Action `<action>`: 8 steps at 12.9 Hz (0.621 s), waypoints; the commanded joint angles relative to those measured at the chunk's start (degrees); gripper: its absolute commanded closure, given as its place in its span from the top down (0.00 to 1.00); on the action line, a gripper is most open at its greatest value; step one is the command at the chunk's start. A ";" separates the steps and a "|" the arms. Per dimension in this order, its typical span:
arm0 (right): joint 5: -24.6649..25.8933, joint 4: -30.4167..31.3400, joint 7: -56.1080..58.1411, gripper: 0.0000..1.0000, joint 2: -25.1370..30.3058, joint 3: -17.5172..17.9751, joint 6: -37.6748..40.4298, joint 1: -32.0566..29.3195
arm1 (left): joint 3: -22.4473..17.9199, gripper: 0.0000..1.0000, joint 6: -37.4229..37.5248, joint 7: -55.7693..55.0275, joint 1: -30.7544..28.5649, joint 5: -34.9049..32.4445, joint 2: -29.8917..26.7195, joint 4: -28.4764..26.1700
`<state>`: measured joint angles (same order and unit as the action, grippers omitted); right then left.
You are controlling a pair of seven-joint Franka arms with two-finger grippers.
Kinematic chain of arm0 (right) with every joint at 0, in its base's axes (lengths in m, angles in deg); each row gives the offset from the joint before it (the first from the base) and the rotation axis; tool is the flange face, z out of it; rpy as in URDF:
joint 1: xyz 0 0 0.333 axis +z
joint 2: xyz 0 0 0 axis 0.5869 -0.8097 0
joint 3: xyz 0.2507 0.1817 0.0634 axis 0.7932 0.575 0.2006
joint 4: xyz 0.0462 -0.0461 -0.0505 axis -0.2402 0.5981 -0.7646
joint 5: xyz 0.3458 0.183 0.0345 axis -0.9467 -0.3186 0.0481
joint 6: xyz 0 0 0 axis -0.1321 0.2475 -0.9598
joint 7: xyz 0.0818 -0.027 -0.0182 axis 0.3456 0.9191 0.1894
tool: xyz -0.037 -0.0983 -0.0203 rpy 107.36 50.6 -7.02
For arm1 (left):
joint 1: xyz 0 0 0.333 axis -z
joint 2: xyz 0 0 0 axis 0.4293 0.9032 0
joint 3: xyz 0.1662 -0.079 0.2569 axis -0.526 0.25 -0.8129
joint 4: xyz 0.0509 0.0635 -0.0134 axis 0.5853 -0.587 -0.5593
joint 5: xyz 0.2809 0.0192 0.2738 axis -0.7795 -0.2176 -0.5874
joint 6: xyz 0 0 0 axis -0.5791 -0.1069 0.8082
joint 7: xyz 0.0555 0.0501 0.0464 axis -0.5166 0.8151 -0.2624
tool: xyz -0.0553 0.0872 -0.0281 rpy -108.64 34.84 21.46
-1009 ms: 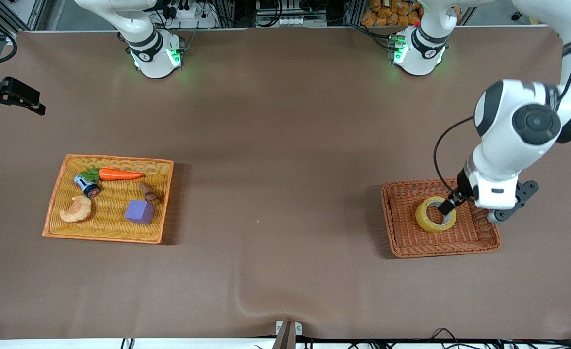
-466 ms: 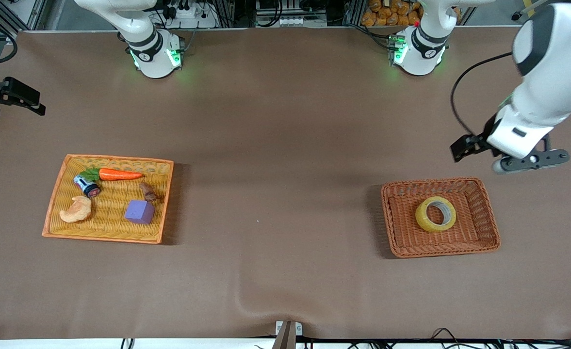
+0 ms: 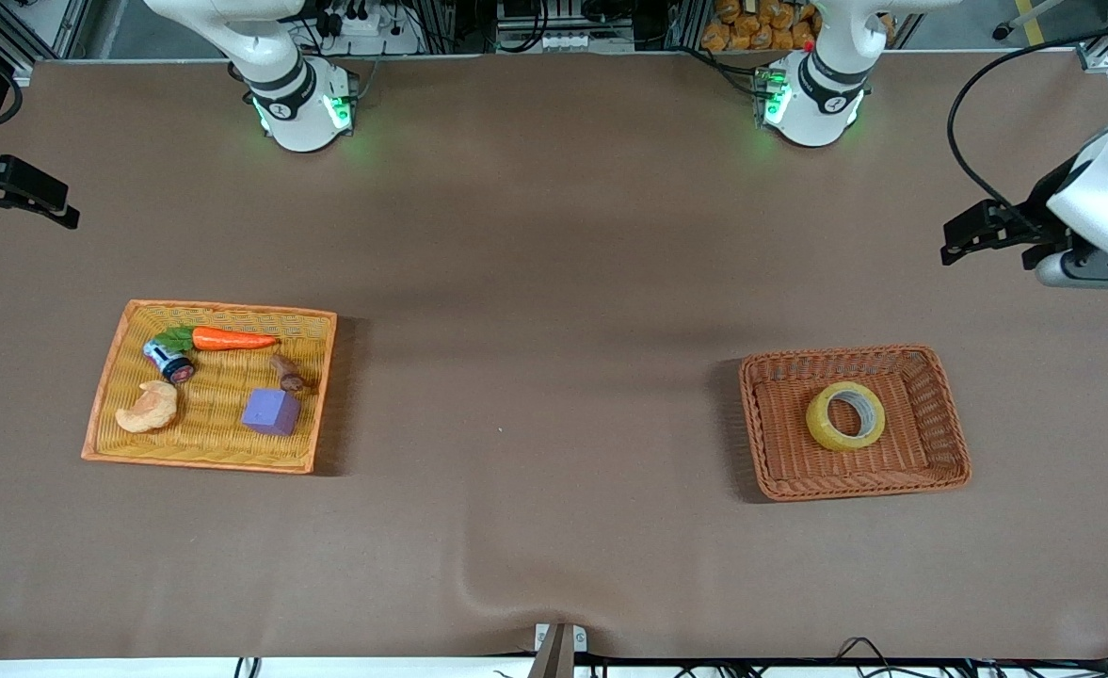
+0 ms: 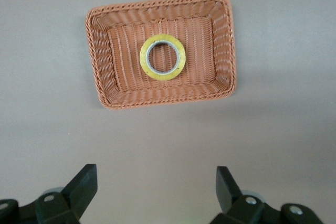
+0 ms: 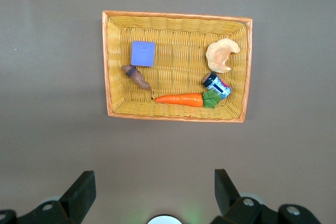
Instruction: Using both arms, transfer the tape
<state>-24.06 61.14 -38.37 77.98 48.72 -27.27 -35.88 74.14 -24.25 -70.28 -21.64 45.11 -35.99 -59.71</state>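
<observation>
Both grippers, left [image 3: 991, 235] and right [image 3: 8, 193], hang wide and empty above bare table, since the tape [image 3: 845, 415] rests flat in its brown basket [image 3: 779, 476], apparently delivered

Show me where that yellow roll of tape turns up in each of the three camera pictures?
Front view: the tape lies flat in the brown wicker basket, toward the left arm's end of the table.
Left wrist view: the tape sits in the middle of the same basket.
Right wrist view: not in it.
Shared landmark: the brown wicker basket, seen in the front and left wrist views.
</observation>
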 commanded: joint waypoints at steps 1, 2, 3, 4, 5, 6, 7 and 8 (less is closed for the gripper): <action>0.35 0.47 -0.84 1.00 -0.08 0.65 -0.54 -1.81 | 0.27 1.00 1.34 0.68 0.00 0.79 0.02 1.45; 0.00 0.47 -0.75 1.00 -0.51 0.65 -0.80 -2.60 | 0.27 1.00 1.42 0.77 -0.26 0.70 -0.07 1.45; -0.01 0.47 -0.75 1.00 -0.52 0.73 -2.02 -2.60 | 0.36 1.00 1.34 0.34 -0.26 0.61 0.02 1.45; -0.01 0.64 -0.66 1.00 -0.52 0.74 -1.86 -2.60 | 0.28 1.00 1.34 0.33 -0.26 0.61 -0.07 1.53; -0.01 0.64 -0.57 1.00 -0.43 0.74 -1.69 -2.60 | 0.36 1.00 1.42 1.20 -0.35 0.61 -0.07 1.45; -0.01 0.56 -0.66 1.00 -0.43 0.74 -1.68 -2.60 | 0.36 1.00 1.42 1.30 -0.18 0.53 0.19 1.36; -0.01 0.64 -0.57 1.00 -0.52 0.74 -2.03 -2.60 | 0.36 1.00 1.34 1.73 0.17 0.26 0.37 1.45; -0.01 0.64 -0.66 1.00 -0.52 0.74 -2.30 -2.34 | 0.45 1.00 1.34 1.65 0.18 0.00 0.28 1.71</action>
<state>-24.07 61.36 -38.49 77.22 48.61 -28.78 -37.47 74.44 -24.07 -69.89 -21.54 45.11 -35.92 -59.18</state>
